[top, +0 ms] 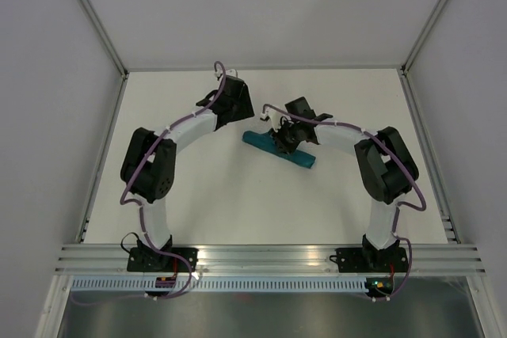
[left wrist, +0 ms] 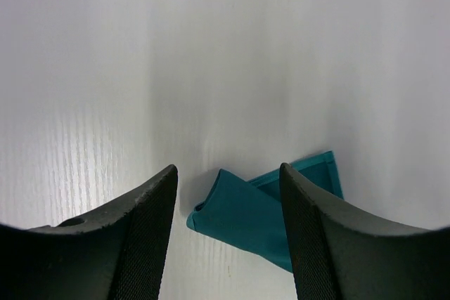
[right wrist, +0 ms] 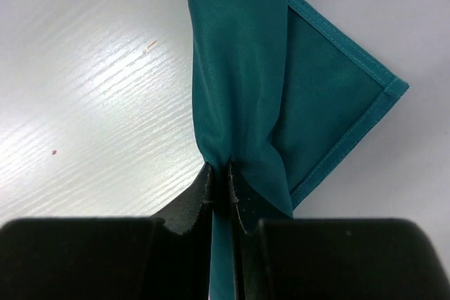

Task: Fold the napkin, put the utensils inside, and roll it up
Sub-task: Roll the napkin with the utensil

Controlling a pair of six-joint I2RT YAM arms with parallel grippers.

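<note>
The teal napkin (top: pixel 269 147) lies rolled into a narrow bundle on the white table (top: pixel 222 203), slanting from upper left to lower right. My right gripper (top: pixel 283 142) is shut on a fold of the roll (right wrist: pixel 239 68), with a hemmed corner flap (right wrist: pixel 337 96) sticking out beside it. My left gripper (top: pixel 238 104) is open and empty, just above the roll's left end (left wrist: pixel 242 219), which shows between its fingers (left wrist: pixel 151 237). No utensils are visible; I cannot tell whether they are inside the roll.
The table is bounded by grey side walls (top: pixel 47 116) and a metal rail (top: pixel 261 257) at the near edge. Both arm bases sit on that rail.
</note>
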